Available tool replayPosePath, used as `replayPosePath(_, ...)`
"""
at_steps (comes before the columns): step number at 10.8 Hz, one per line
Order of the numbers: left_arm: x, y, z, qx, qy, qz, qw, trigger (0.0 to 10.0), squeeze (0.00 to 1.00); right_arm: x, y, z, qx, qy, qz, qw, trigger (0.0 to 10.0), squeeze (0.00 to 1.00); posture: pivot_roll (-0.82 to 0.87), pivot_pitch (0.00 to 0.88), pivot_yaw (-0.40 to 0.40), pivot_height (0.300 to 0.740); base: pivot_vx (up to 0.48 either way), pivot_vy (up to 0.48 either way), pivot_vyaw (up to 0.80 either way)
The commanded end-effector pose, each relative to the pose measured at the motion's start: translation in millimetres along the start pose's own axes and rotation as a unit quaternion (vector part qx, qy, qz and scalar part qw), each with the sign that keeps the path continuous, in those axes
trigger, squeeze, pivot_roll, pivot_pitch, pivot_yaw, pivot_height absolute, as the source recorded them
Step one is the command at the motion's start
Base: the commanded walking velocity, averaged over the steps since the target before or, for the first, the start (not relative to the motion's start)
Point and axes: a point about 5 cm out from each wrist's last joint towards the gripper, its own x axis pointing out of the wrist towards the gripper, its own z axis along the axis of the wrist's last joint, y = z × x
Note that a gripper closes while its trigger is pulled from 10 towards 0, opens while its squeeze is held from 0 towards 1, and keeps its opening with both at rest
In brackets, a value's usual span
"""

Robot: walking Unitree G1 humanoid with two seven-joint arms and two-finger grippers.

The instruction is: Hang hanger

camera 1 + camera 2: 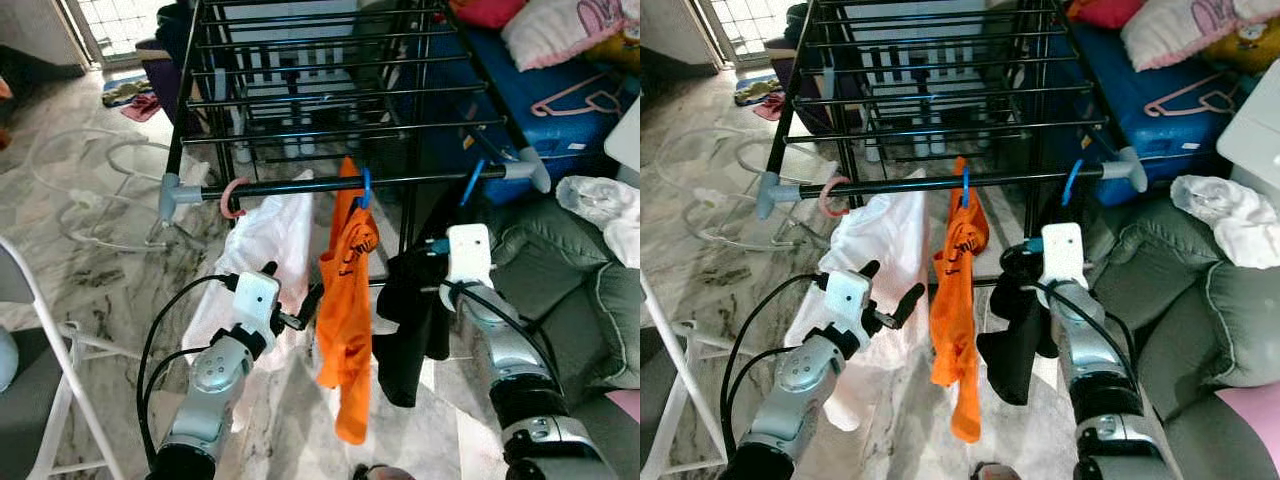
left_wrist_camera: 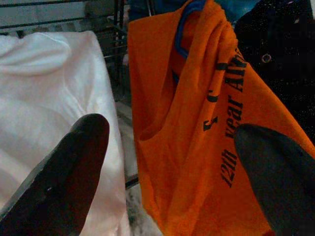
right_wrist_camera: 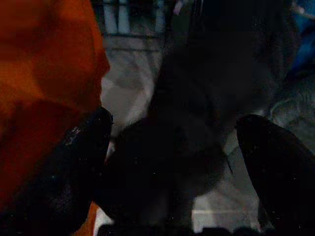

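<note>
1. Hanging from the front rail (image 1: 330, 185) of the drying rack are three garments on hangers: a white cloth (image 1: 262, 250) on a pink hook (image 1: 233, 197), an orange shirt (image 1: 345, 300) on a blue hook (image 1: 364, 188) at the rail's middle, and a black garment (image 1: 412, 310) below a second blue hook (image 1: 470, 185) toward the rail's right end.
2. The garments look light, soft and floppy; the hangers are probably stiff plastic, light but prone to swing on the smooth rail. Judging by that, the neck just under the hook is the firmest place to take hold, not the cloth.
3. The left gripper (image 1: 300, 318) is below the rail, between white cloth and orange shirt; its fingers (image 2: 64, 172) are spread wide, grasping nothing.
4. The right gripper (image 3: 177, 172) is below the rail against the black garment; its fingers (image 3: 74, 167) are wide apart, dark cloth between them, one beside the orange shirt, not clenched.
</note>
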Motion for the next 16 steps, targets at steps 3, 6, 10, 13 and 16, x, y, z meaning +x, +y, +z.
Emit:
replayPosePath(3,1.6,-3.3,-4.3,0.000,0.013,-0.007,1.000,10.0,0.00,1.1,-25.1,-9.7,-0.004,0.029,-0.023,0.999,10.0,0.00,-0.27,0.099,0.028,0.740,0.000,0.000,0.00)
replayPosePath(6,3.8,-6.5,-5.3,-0.004,0.016,-0.011,1.000,10.0,0.00,3.6,-47.8,-7.2,-0.021,0.041,-0.048,0.998,10.0,0.00,-0.27,0.099,0.020,0.740,0.000,0.000,0.00)
replayPosePath(10,2.8,-7.0,-9.4,-0.006,0.023,-0.006,1.000,10.0,0.00,9.2,-53.2,1.9,-0.061,0.035,-0.030,0.997,7.8,0.00,-0.26,0.094,0.013,0.740,0.000,0.000,0.00)
replayPosePath(13,1.0,-7.5,-15.3,-0.006,0.038,-0.004,0.999,10.0,0.00,10.7,-57.4,5.9,-0.065,0.025,0.002,0.998,0.0,0.00,-0.26,0.096,0.011,0.740,0.000,0.000,0.00)
replayPosePath(16,2.8,-8.2,-16.0,-0.004,0.042,-0.003,0.999,10.0,0.00,11.6,-62.7,9.0,-0.059,0.022,0.012,0.998,0.0,0.00,-0.26,0.097,0.010,0.740,0.000,0.000,0.00)
